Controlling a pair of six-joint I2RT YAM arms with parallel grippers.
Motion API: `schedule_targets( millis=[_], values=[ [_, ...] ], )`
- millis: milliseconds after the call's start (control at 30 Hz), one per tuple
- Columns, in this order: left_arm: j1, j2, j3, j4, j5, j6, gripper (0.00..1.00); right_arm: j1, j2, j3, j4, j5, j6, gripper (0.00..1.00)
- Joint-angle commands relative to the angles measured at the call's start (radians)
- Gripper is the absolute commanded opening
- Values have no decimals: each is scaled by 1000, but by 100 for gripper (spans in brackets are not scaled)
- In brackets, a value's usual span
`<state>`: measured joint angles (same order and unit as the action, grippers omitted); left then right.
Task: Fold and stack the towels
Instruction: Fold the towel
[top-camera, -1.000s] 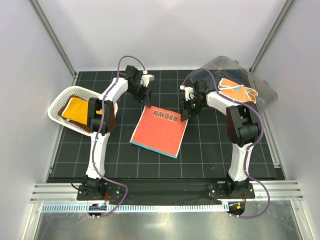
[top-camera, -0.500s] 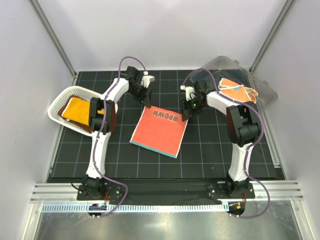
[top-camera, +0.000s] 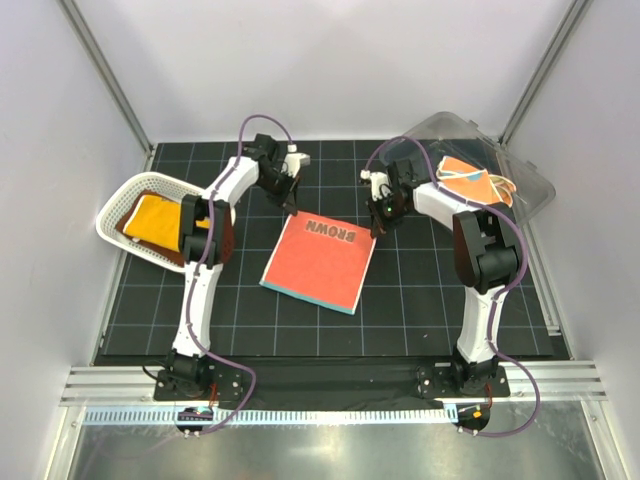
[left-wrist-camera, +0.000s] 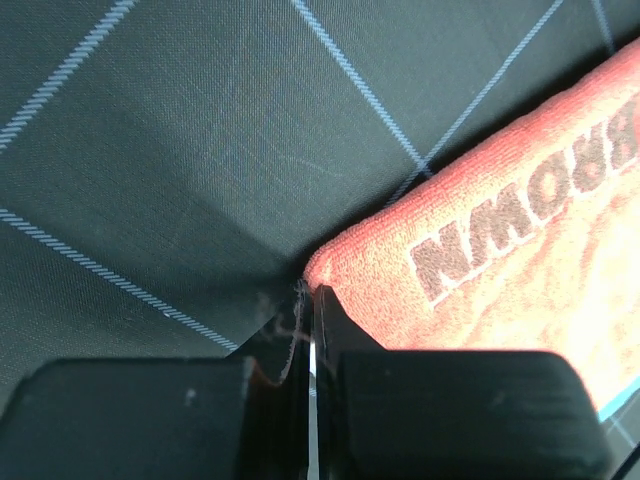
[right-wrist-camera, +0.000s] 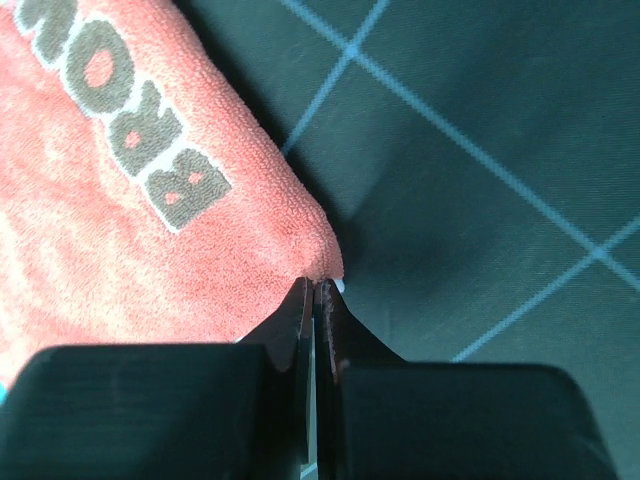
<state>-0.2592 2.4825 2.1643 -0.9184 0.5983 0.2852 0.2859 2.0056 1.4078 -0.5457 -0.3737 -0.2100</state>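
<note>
A red-orange towel (top-camera: 318, 263) with a blue edge and "BROWN" lettering lies flat on the black grid mat. My left gripper (top-camera: 293, 208) is at the towel's far left corner. In the left wrist view that gripper (left-wrist-camera: 312, 295) is shut, pinching the corner of the towel (left-wrist-camera: 520, 260). At the far right corner is my right gripper (top-camera: 376, 226). In the right wrist view it (right-wrist-camera: 315, 287) is shut on the tip of the towel (right-wrist-camera: 130, 220). The towel still rests on the mat.
A white mesh basket (top-camera: 110, 215) at the left holds a yellow towel (top-camera: 152, 218), with a brown towel (top-camera: 220, 240) beneath it. A clear plastic bin (top-camera: 520, 170) at the back right holds an orange and blue towel (top-camera: 465, 175).
Both grippers have gone from open to shut on the towel's two far corners. The arms have barely shifted and the towel lies where it was.
</note>
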Motion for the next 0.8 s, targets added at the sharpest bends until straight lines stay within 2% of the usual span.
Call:
schedule_targets(
  millis=[0,167,333,467,767],
  values=[
    [0,-17,60,13,18,-32,0,-1,-50,-7,55,87,-14,1],
    [-8,-92,34,107,15,-107,0,-1,-136,-30,104,195,-11,1],
    [-6,-232,-91,223,-57,-153,0,1,-208,-73,118,251,41,1],
    [-8,-307,-184,243,-94,-147,0,27,-280,-124,122,321,93,1],
    [-11,-490,-486,305,-124,-138,0,193,-438,-269,81,456,208,1]
  ],
)
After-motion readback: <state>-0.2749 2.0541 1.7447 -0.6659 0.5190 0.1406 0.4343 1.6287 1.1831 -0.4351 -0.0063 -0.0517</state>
